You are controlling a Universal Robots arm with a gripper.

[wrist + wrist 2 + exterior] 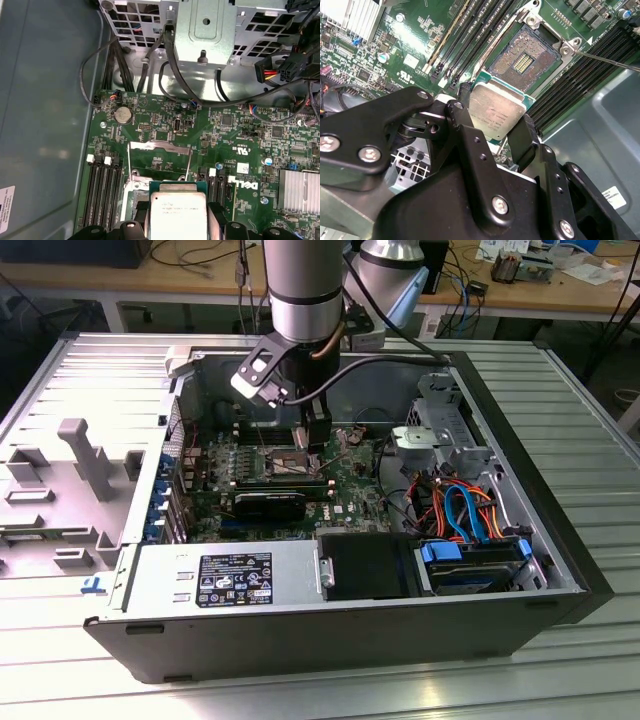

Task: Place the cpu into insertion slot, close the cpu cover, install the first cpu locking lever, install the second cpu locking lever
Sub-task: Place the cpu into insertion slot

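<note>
Your gripper [493,121] clamps the cpu [496,102] by two edges, just beside the bare insertion slot [524,60]; the chip seems unseated, though the angle is poor.

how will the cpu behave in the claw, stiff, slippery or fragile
The cpu is probably stiff: it looks like a flat, metal-topped plate. Held by its edges in the claw, its smooth lid could slip or tilt. It is likely fragile against the insertion slot, whose fine contacts lie exposed.
</note>
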